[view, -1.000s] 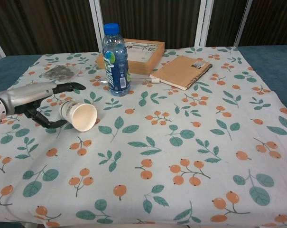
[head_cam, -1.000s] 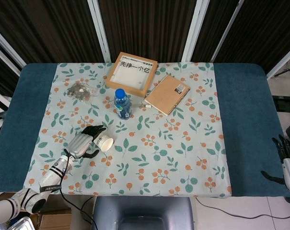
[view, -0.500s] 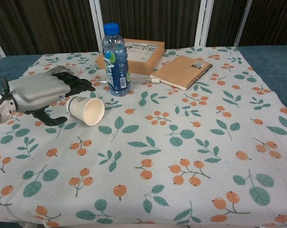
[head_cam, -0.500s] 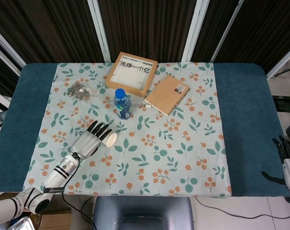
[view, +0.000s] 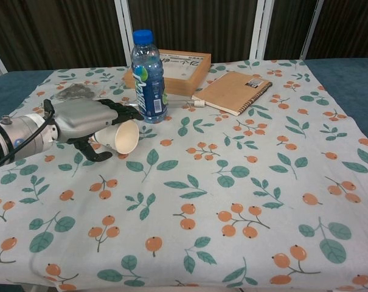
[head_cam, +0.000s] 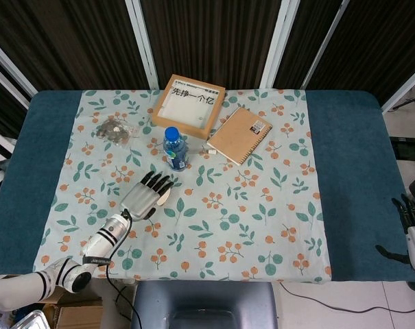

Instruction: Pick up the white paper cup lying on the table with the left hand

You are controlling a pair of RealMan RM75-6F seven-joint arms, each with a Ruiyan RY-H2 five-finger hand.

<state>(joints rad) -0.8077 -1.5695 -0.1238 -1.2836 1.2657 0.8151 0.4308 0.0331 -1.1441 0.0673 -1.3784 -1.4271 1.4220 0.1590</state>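
The white paper cup (view: 118,136) lies on its side on the floral tablecloth (view: 232,182), mouth facing right, directly beneath the left hand (view: 89,118), whose fingers spread over it, not yet closed.

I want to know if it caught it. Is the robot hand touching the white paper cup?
Touching. In the chest view the left robot hand lies over the white paper cup, its fingers resting on the cup's top with no gap.

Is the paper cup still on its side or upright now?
On its side: in the chest view the white paper cup has its open mouth facing sideways, with the left hand draped over it.
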